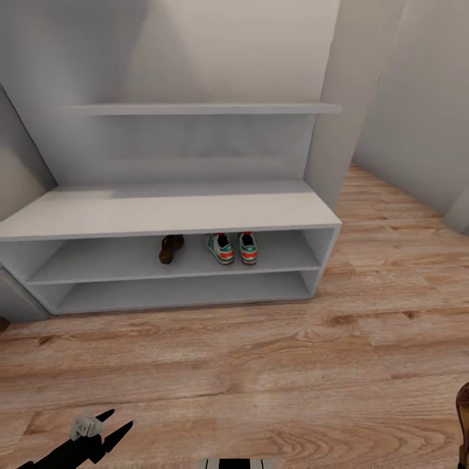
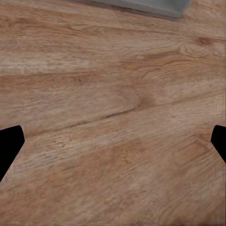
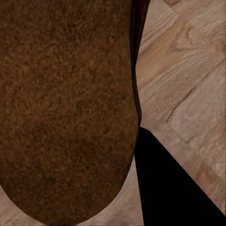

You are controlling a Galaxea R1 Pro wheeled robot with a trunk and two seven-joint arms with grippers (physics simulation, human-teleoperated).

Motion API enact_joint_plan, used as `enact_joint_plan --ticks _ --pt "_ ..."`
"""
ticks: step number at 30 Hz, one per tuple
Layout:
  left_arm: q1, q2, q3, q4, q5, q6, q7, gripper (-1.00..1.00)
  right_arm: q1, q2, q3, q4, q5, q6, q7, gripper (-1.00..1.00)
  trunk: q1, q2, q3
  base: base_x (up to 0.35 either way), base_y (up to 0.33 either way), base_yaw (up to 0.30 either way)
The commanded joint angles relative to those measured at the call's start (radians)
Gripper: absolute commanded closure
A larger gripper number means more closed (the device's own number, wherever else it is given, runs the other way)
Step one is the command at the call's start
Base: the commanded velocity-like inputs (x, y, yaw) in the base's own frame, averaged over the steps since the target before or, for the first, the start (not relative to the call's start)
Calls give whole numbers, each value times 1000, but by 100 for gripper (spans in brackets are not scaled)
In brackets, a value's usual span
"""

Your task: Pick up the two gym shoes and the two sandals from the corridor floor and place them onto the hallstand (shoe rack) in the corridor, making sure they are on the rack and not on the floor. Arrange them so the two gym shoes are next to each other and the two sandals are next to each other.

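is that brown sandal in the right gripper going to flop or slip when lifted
The sandal shows a broad, flat, grainy sole, so it probably grips rather than slips. It looks thin, so it may bend slightly. Flat-soled, it should sit steady beside the sandal on the rack.

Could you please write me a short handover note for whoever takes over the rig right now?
Left gripper: open, nothing between its fingers, above the corridor floor.
Right gripper: a sandal's brown sole lies against one finger; it appears shut on that sandal, whose edge shows at the head view's lower right.
Done: both gym shoes stand side by side on the upper open tier of the hallstand; the first sandal sits to their left on the same tier.
Left: carry the held sandal over and set it beside the first sandal on the tier.
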Motion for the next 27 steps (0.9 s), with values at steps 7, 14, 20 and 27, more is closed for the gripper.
enact_joint_plan --ticks 7,14,20,27 --pt "-1 0 2 2 1 -5 -3 -100 -1 1 -8 8 7 -4 6 100 0 0 -1 -132 275 0" --pt "-1 0 3 2 1 -4 -2 -100 -1 1 -8 21 6 -5 6 100 0 0 -1 -201 263 0" --pt "1 0 27 2 1 -4 -5 -100 -1 1 -8 23 6 -6 6 100 0 0 -1 -215 258 0" --pt "1 0 53 2 1 -5 -10 -100 -1 1 -8 23 6 -6 6 100 0 0 -1 -216 257 0"
